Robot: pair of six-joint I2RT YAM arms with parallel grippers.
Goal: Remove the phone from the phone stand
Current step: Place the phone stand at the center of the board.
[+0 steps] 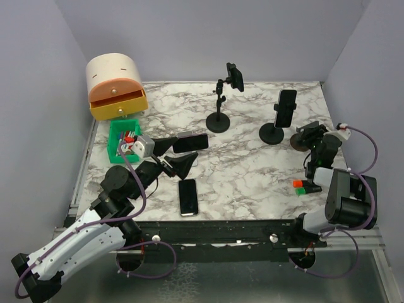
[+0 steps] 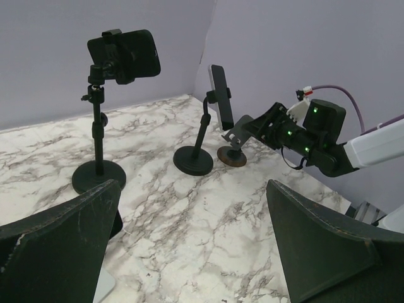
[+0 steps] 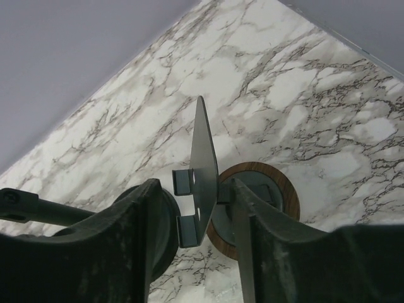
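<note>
Right gripper (image 3: pixel 196 189): jaws parted, straddling a thin upright stand plate (image 3: pixel 203 145) over a wood-rimmed base (image 3: pixel 287 189). It sits near the right edge of the table (image 1: pixel 252 177) and the wall, with the black stand to its left.
Phone (image 1: pixel 287 106): upright in the black stand (image 1: pixel 272 134), just left of this gripper, not touching.
Left gripper (image 1: pixel 183 163): jaws wide, empty, beside a flat handset (image 1: pixel 190 142).
</note>
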